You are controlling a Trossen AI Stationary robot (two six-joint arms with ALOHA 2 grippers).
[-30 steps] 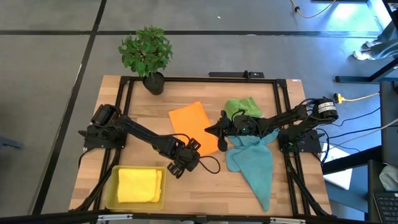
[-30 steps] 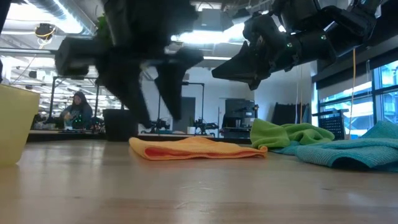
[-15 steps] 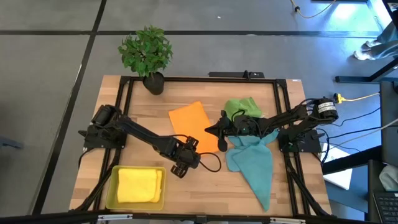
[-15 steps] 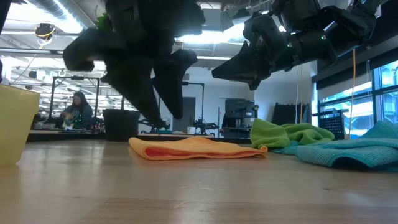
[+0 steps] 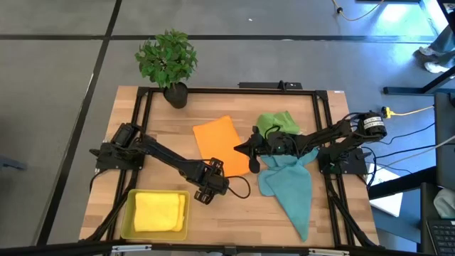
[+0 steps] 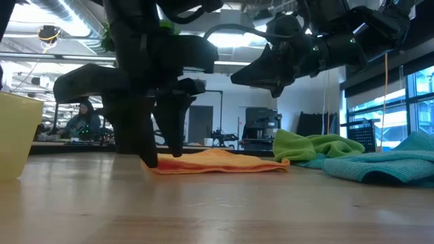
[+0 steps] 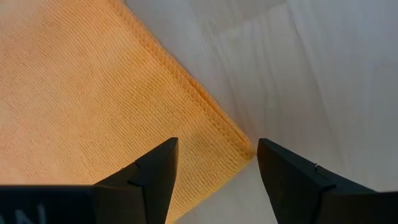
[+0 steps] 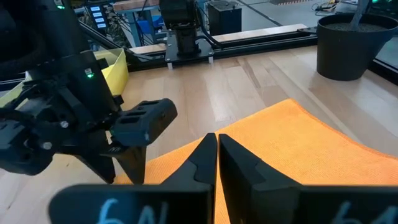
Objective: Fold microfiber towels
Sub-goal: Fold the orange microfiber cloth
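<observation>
An orange towel (image 5: 219, 141) lies flat at the table's middle. My left gripper (image 5: 210, 179) points steeply down over the towel's near corner (image 7: 244, 151), open, with one finger on either side of that corner. In the low view its fingertips (image 6: 161, 156) reach down to about the towel's height. My right gripper (image 5: 239, 150) hangs shut above the table, between the orange towel and a crumpled green towel (image 5: 274, 122). A teal towel (image 5: 290, 186) lies spread toward the near right. A folded yellow towel (image 5: 158, 212) rests in a yellow tray (image 5: 126, 215). My left gripper comes at the orange towel's near corner (image 7: 244, 151) from above, its open fingers standing across that corner. I cannot tell whether the fingertips touch the cloth or the table. The towel lies flat.
A potted plant (image 5: 169, 62) stands at the far left corner. A black frame (image 5: 321, 135) runs around the table. The yellow tray sits at the near left edge. Bare wood (image 5: 234, 213) shows between the tray and the teal towel.
My left gripper has sunk toward the orange towel's near corner and rolled about its own axis, staying open. The towels have not moved.
</observation>
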